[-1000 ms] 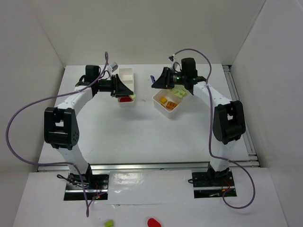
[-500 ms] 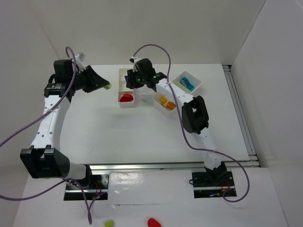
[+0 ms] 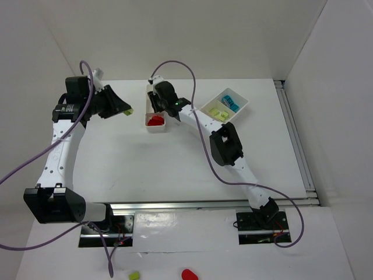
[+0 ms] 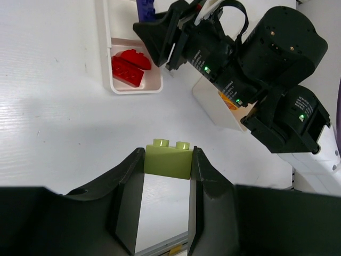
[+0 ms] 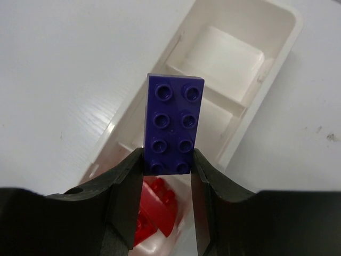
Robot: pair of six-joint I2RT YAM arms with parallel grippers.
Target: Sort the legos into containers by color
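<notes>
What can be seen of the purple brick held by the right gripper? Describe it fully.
The purple brick is glossy dark blue-purple plastic, two studs wide and four long, with its eight round studs facing the wrist camera. The right gripper is shut on its near end, one finger against each long side. It hangs over the narrow white tray, with red bricks in the compartment beneath the fingers.

White table [image 3: 175,166], white walls [image 3: 192,41]
</notes>
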